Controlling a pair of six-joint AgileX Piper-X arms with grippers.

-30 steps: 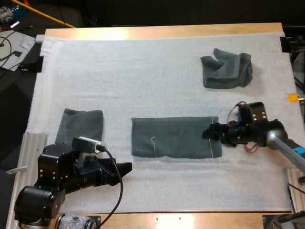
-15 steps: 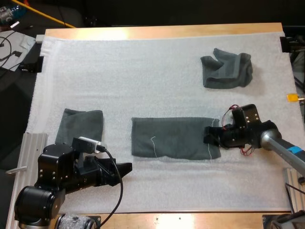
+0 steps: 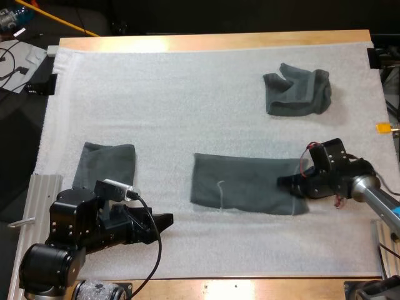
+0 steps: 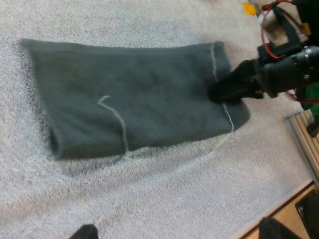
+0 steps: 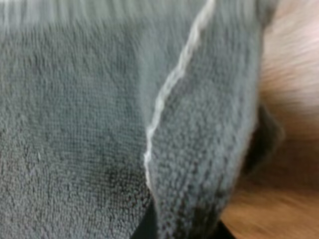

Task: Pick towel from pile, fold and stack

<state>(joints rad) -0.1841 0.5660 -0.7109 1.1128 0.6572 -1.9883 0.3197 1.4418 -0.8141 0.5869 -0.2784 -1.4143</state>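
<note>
High view: the long towel [image 3: 247, 192] is being kept flat mid-mat, seemingly folded once, and its right end is being clamped by the right hand [image 3: 289, 183]. A folded towel [image 3: 105, 165] is being kept at the left, so one looks done. A crumpled towel [image 3: 297, 89] is being left at the far right. The left hand [image 3: 164, 220] is being parked beside the folded one.

Left wrist view: its fingers are being held apart, grasping nothing.

Right wrist view: hemmed cloth is being squeezed close up.

Probably pending: another fold, stacking, then the crumpled towel.
</note>
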